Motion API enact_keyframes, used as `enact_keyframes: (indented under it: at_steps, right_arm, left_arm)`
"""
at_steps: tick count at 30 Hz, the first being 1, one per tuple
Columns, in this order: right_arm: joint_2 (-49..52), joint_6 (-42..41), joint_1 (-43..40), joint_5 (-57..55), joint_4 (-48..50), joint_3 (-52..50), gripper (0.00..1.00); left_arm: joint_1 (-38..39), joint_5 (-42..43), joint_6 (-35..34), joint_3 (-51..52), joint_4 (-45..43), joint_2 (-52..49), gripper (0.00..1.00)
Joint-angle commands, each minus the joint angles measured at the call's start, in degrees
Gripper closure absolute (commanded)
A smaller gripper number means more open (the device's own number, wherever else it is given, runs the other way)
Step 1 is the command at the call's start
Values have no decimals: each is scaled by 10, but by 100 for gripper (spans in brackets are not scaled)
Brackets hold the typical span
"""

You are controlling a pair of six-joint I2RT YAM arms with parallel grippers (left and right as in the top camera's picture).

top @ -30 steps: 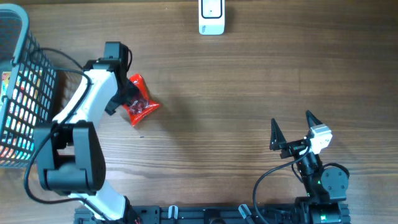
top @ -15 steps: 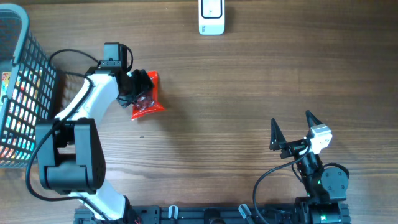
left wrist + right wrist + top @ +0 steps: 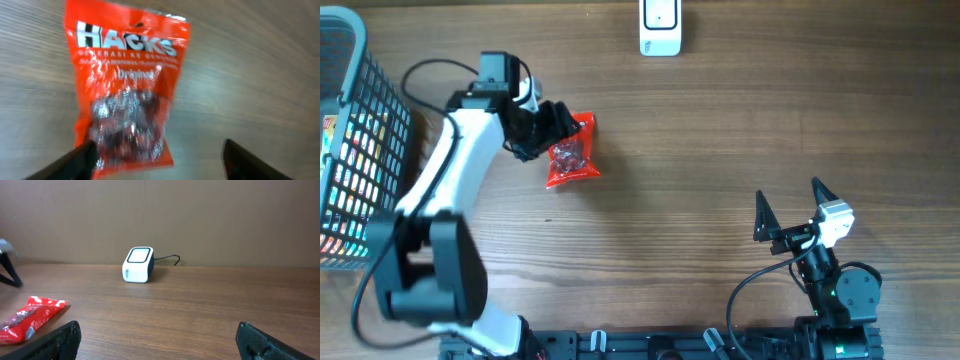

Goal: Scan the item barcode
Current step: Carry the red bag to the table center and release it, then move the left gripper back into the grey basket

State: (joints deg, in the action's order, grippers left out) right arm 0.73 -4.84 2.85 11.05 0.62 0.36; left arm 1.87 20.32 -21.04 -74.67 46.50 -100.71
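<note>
Withdrawal after release is the step in hand, as I judge it: the red candy packet (image 3: 571,153) lies flat on the wooden table (image 3: 720,140), printed front up, well short of the white scanner (image 3: 660,28) at the far edge. The left gripper (image 3: 159,146) hangs just over the packet's lower end with its jaws spread. One finger meets or overlaps the bottom corner while the other stands clear to the side, so nothing is clamped. The right gripper (image 3: 788,205) waits near the table's near edge, jaws wide apart and empty, well away from everything. No barcode shows on the upturned face, so it probably sits on the underside, though that cannot be confirmed. The next move calls for moving the left gripper clear of the crinkly film and leaving the packet on the table. Compared with a second ago, the packet sits farther from the basket (image 3: 350,150) and nearer the scanner, turned more upright in the overhead view. The left arm reaches farther out, and the right arm is where it was.
</note>
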Motion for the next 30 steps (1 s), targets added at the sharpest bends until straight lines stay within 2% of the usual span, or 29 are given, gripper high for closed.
enact_keyframes:
  at_steps: [1, 3, 6, 8, 13, 14, 15, 16, 20, 23, 26, 28, 29, 30]
  right_arm:
    - [-5, 3, 2, -7, 1, -1, 0]
    - [-5, 3, 2, -7, 1, -1, 0]
    - [-5, 3, 2, -7, 1, -1, 0]
    - [-5, 3, 2, -7, 1, -1, 0]
    - [-5, 3, 2, -7, 1, -1, 0]
    - [-5, 3, 2, -7, 1, -1, 0]
    - [-5, 3, 2, -7, 1, -1, 0]
    - [-5, 3, 2, -7, 1, -1, 0]
    - [-5, 3, 2, -7, 1, -1, 0]
    - [-5, 3, 2, -7, 1, -1, 0]
    - [-5, 3, 2, -7, 1, -1, 0]
    - [-5, 3, 2, -7, 1, -1, 0]
    - [-5, 3, 2, -7, 1, -1, 0]
    - [-5, 3, 2, -7, 1, -1, 0]
  left_arm:
    - [3, -33, 2, -19, 66, 51, 53]
    - [11, -35, -26, -9, 108, 49, 71]
    - [29, -35, -32, 22, 125, 49, 78]
    - [42, -53, -38, 49, 127, 49, 81]
    - [50, -93, -51, 70, 135, 49, 80]
    - [50, -93, -50, 68, 137, 51, 75]
    - [46, -93, -47, 59, 142, 53, 63]
    - [43, -93, -47, 49, 148, 54, 57]
    - [17, -102, -2, -49, 223, 55, 46]
    - [-8, -151, -2, -162, 303, 55, 43]
    - [-38, -213, -2, -311, 369, 55, 32]
    - [-56, -247, -2, -390, 388, 55, 19]
    - [-71, -271, -2, -442, 394, 55, 2]
    - [-83, -289, -2, -480, 395, 55, 0]
